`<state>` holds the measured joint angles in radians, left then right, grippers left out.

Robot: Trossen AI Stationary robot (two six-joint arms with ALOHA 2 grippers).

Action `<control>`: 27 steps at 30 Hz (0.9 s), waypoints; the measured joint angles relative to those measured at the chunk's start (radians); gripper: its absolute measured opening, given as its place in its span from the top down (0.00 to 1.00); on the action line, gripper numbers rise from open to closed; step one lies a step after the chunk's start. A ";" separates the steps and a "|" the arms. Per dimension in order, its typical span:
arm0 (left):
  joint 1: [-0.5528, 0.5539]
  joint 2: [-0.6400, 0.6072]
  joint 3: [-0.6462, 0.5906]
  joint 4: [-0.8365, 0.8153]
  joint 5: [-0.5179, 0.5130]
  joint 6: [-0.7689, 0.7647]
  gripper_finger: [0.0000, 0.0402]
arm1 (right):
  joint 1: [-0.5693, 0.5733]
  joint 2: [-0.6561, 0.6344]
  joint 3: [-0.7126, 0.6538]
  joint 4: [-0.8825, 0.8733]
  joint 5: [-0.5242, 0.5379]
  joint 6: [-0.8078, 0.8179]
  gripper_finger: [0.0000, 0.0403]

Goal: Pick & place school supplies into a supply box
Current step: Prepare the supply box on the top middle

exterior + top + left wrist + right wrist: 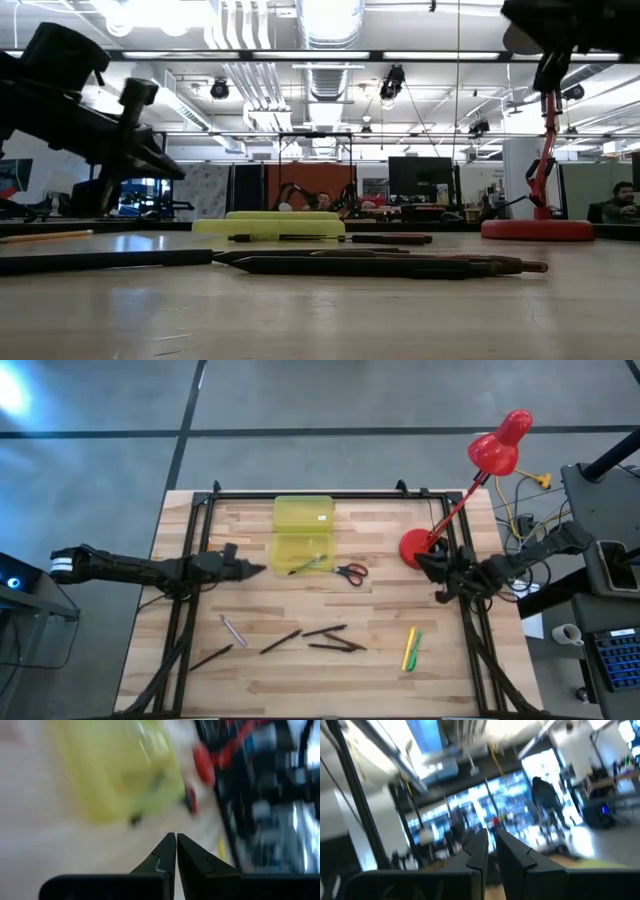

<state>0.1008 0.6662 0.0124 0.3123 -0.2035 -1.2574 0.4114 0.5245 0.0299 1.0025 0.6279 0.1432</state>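
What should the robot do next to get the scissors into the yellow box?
Probably open the left claw and ease it toward the scissors. Its fingers are shut with nothing in them, and the scissors lie just beside the open supply box, nearer than the pens.

From overhead we look straight down on the whole pale wooden table [300, 660]. At tabletop height we look level across it into the room. Both views share the translucent yellow-green plastic box [303, 535] and red round lamp base [537, 229]. Each wrist camera looks forward past its own fingers.
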 joint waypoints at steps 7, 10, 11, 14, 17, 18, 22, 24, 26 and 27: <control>0.005 0.002 0.000 0.032 -0.238 -0.130 1.00 | 0.000 0.096 0.003 0.359 0.007 -0.113 0.92; -0.001 0.002 0.026 0.163 -0.226 -0.066 1.00 | -0.011 0.133 0.034 0.338 0.056 -0.066 0.92; -0.002 0.003 0.045 0.218 -0.214 0.000 1.00 | -0.020 0.152 0.051 0.302 0.093 -0.033 0.92; 0.001 0.003 0.136 0.239 -0.211 0.212 1.00 | -0.059 0.218 0.116 0.113 0.213 0.127 0.92; 0.018 0.003 0.251 0.133 -0.220 0.397 1.00 | -0.113 0.279 0.193 -0.129 0.303 0.392 0.92; 0.024 0.003 0.291 0.075 -0.222 0.429 1.00 | -0.131 0.290 0.219 -0.214 0.314 0.477 0.92; 0.043 0.009 0.434 -0.182 -0.224 0.508 1.00 | -0.222 0.302 0.327 -0.661 0.237 0.791 0.92; 0.053 0.018 0.503 -0.313 -0.243 0.521 1.00 | -0.280 0.303 0.393 -0.928 0.078 0.912 0.92; 0.064 0.037 0.566 -0.417 -0.310 0.515 1.00 | -0.342 0.314 0.460 -1.162 -0.145 0.984 0.92; 0.067 0.050 0.595 -0.442 -0.347 0.500 1.00 | -0.371 0.322 0.492 -1.272 -0.245 0.997 0.92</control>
<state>0.1681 0.7167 0.6069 -0.1293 -0.5509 -0.7573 0.0405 0.8461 0.5219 -0.2696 0.3833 1.1400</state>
